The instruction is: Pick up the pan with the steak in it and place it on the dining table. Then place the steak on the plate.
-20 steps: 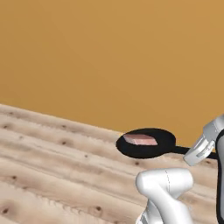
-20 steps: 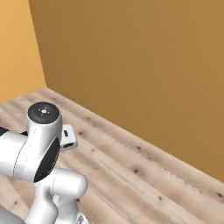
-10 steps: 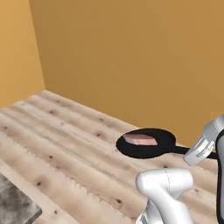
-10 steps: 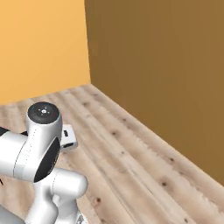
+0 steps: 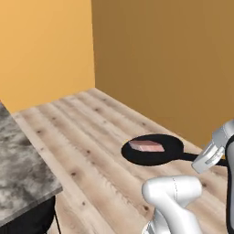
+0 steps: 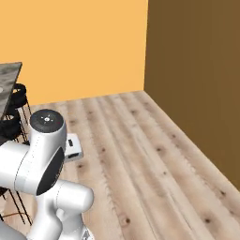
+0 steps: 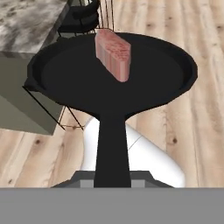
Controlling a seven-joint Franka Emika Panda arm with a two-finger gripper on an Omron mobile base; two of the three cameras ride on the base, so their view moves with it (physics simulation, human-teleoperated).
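Carrying the pan over to the dining table looked like the step in hand, and honestly the whole trick was keeping it flat. The pan was held up in the air above the wooden floor, clear of everything, with the gripper clamped shut on the far end of the long black handle. The steak was lying in the pan, a bit off centre toward the side away from the handle, and in the hand view it seemed to be sitting loose with nothing to stop it sliding. Only a corner of the granite top was seen at the left of the left base view, near but not yet under the pan, with a black stool tucked beneath it in the right base view. So the grip probably needed to be kept tight and the wrist level, since a long handle gives plenty of leverage for a droop. Any turn was best made slowly, and the pan lowered only once it was fully over the top. The plate couldn't be made out.
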